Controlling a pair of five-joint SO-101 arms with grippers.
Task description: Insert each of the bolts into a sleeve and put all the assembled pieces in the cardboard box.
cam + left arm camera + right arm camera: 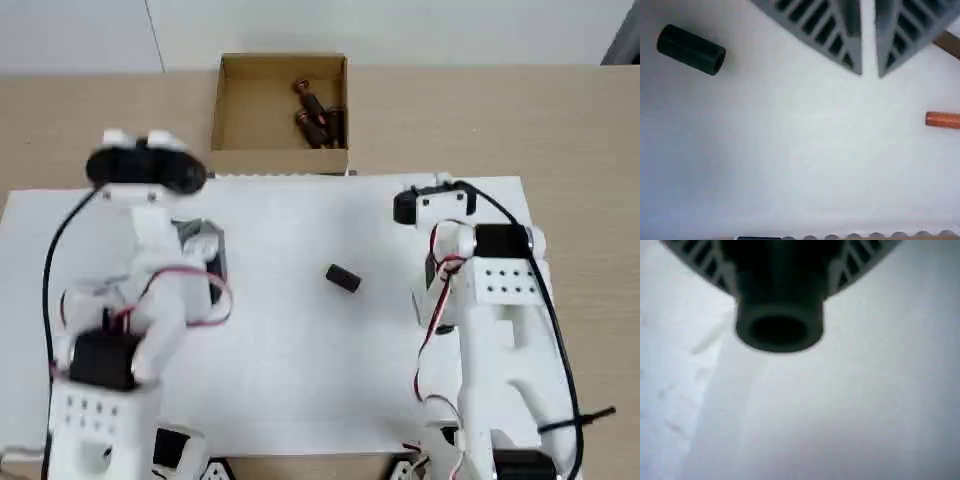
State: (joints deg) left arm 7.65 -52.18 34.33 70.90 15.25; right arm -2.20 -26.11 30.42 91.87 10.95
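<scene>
My right gripper is shut on a black sleeve, whose open end faces the camera above the white mat. A second black sleeve lies loose in the middle of the mat and is also in the left wrist view. My left gripper hangs over the mat with its grey ribbed fingers nearly together and nothing between them. A copper bolt lies on the mat beside it. Another copper piece shows behind one finger. The cardboard box holds several assembled pieces.
The white mat covers the tan table between the two arms. The left arm stands over the mat's left side and the right arm over its right side. The box sits just beyond the mat's far edge.
</scene>
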